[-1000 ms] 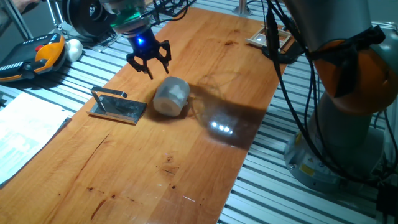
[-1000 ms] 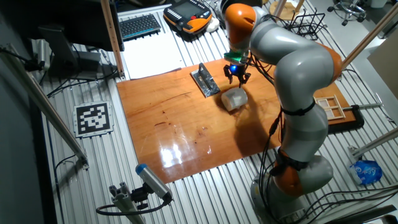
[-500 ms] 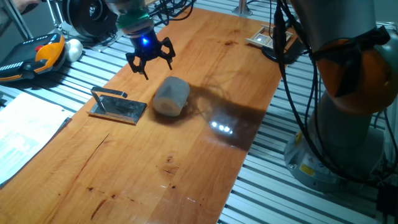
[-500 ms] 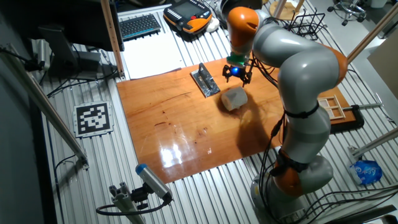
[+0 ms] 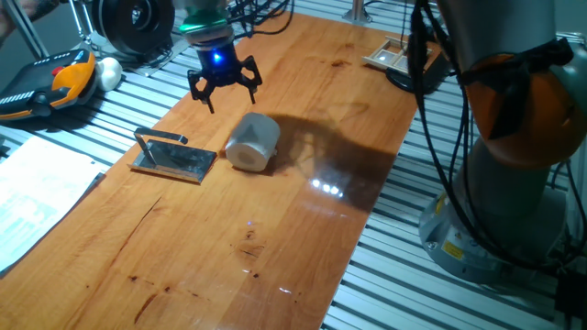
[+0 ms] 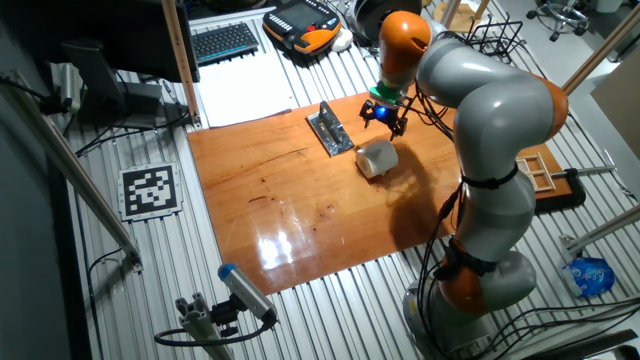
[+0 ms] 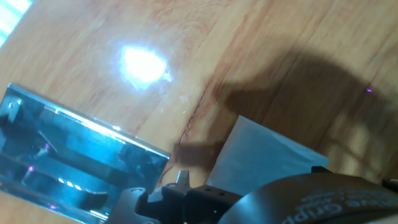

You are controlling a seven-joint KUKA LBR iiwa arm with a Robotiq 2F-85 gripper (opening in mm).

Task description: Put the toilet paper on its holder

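The toilet paper (image 5: 252,142) is a fat white roll lying on its side on the wooden table; it also shows in the other fixed view (image 6: 377,158). The holder (image 5: 174,158), a shiny grey metal plate with a thin raised bar, lies just left of the roll (image 6: 330,130). My gripper (image 5: 225,93) hangs open and empty above the table, a little behind the roll and apart from it (image 6: 385,118). The hand view shows the holder (image 7: 68,162) at the left and the roll (image 7: 261,162) at the bottom right. My fingers show at the bottom there.
An orange-black teach pendant (image 5: 50,81) and a small white ball (image 5: 110,69) lie beyond the table's far left edge. A pale wooden framed tray (image 5: 394,55) sits at the far end. A paper sheet (image 5: 37,192) lies at left. The robot base (image 5: 514,183) stands at right.
My gripper has stayed about where it was. The roll and the holder have not moved.
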